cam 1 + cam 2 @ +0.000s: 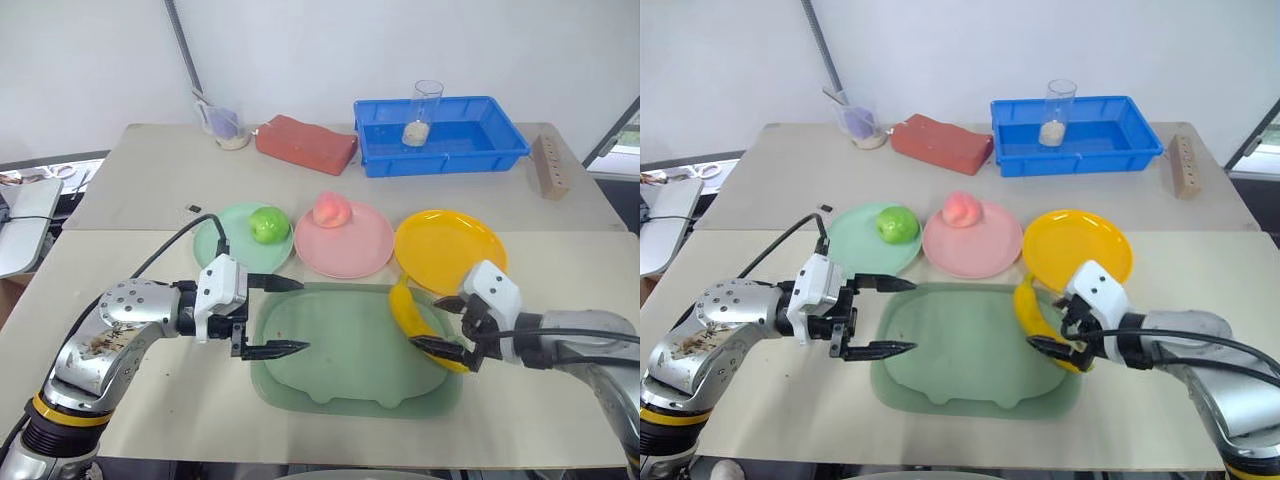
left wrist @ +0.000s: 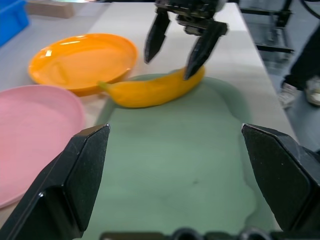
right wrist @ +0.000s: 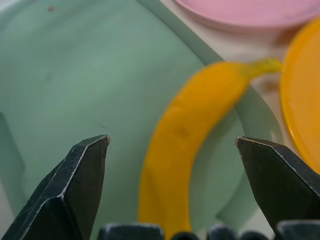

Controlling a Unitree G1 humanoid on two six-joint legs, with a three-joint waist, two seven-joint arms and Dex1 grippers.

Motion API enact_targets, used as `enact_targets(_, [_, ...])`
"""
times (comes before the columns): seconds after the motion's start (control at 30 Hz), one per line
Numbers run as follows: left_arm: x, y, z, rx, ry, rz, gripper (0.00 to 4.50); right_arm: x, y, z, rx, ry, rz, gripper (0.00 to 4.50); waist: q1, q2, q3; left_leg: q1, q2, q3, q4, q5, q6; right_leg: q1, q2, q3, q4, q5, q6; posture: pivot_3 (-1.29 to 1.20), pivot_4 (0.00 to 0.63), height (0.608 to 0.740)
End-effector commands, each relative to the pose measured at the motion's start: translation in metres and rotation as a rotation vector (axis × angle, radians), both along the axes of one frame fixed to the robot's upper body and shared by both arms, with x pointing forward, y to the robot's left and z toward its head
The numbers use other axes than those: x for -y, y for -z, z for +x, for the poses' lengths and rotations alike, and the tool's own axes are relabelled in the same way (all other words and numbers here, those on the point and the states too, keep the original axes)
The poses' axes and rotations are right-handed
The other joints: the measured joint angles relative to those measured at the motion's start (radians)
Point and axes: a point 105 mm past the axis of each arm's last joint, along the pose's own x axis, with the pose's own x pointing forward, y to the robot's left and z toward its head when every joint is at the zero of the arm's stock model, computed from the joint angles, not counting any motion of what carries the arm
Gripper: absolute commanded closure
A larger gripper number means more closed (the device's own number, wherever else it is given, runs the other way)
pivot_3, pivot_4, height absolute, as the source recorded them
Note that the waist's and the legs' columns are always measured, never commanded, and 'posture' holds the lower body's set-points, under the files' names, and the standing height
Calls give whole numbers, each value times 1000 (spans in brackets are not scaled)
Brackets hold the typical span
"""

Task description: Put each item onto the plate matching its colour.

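From my head, the apple (image 1: 267, 223) sits on the green plate (image 1: 225, 243), the peach (image 1: 331, 209) on the pink plate (image 1: 352, 248); the yellow plate (image 1: 447, 245) is bare. The banana (image 1: 413, 318) lies on the tray's (image 1: 340, 350) right edge.

My left wrist: left pincer (image 2: 180, 185) spread wide over the tray.

My right wrist: right pincer (image 3: 172, 145) gaping, astride the banana, not gripping.

White wall (image 1: 400, 50), beige table (image 1: 130, 170)
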Motion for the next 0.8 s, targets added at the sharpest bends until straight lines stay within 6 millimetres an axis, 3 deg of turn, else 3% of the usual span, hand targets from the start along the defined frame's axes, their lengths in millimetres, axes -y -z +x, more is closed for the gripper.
enact_targets(0.03, [4,-6,-1,38,31,0,0,-3,0,2,59,48,-20,19,1,0,0,0,0,0,0,0,0,0,0,0,0,0,0,0,150,740])
enact_targets(0.2, [7,-8,-3,43,38,-1,0,-10,14,3,52,76,-21,19,3,0,0,-1,0,0,1,0,0,0,0,0,0,0,0,0,150,740])
enact_targets(0.53, [8,-10,-5,44,12,0,0,-13,16,5,44,25,-32,3231,6,-1,0,-1,0,0,1,0,0,0,0,0,0,0,0,0,150,740])
enact_targets(0.6, [8,-11,-3,41,0,-6,0,-20,8,2,38,-29,7,3351,6,-1,0,-1,0,0,1,0,0,0,0,0,0,0,0,0,150,740])
enact_targets(0.67, [8,-16,1,32,-32,-32,0,-24,-12,6,62,-81,64,3351,6,-1,0,-1,0,0,1,0,0,0,0,0,0,0,0,0,150,740])
enact_targets(0.8, [10,-27,15,12,-113,-103,0,-4,-43,38,163,17,70,3351,6,-1,1,-1,0,0,1,0,0,1,0,0,0,0,1,0,150,740])
